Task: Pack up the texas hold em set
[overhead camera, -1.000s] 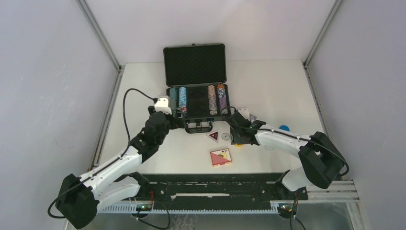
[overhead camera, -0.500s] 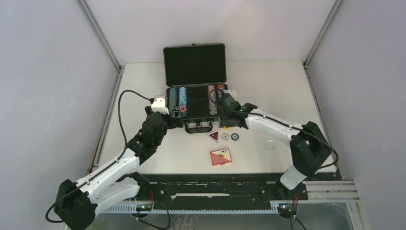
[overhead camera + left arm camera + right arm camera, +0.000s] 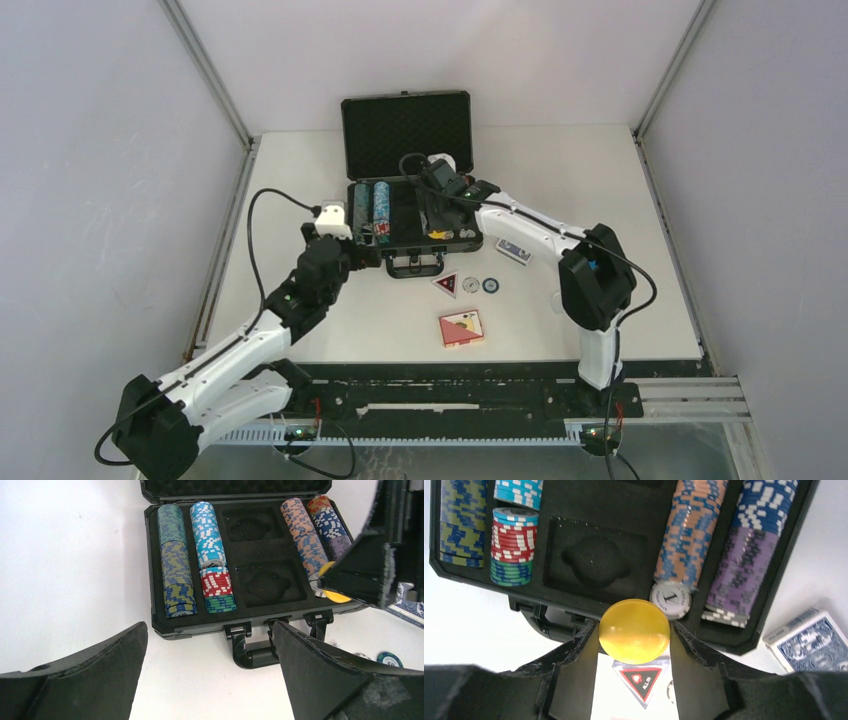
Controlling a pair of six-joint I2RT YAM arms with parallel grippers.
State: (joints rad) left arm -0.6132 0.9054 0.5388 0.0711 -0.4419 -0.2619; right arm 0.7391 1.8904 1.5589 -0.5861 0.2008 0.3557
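White bench [image 3: 620,180], grey walls. Open black case [image 3: 405,130] at rear centre, chip rows [image 3: 381,205] in foam. Right fingers [image 3: 684,650] part-closed on yellow round button [image 3: 634,630] over case front. Left fingers [image 3: 310,675] spread wide, empty, near case handle [image 3: 250,652]. Blue deck [image 3: 513,250], red deck [image 3: 461,328], triangular button [image 3: 445,285] loose on bench.

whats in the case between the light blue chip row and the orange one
Only two empty foam pockets, one behind the other, separate the light blue chip row from the orange row. The left wrist view shows it.
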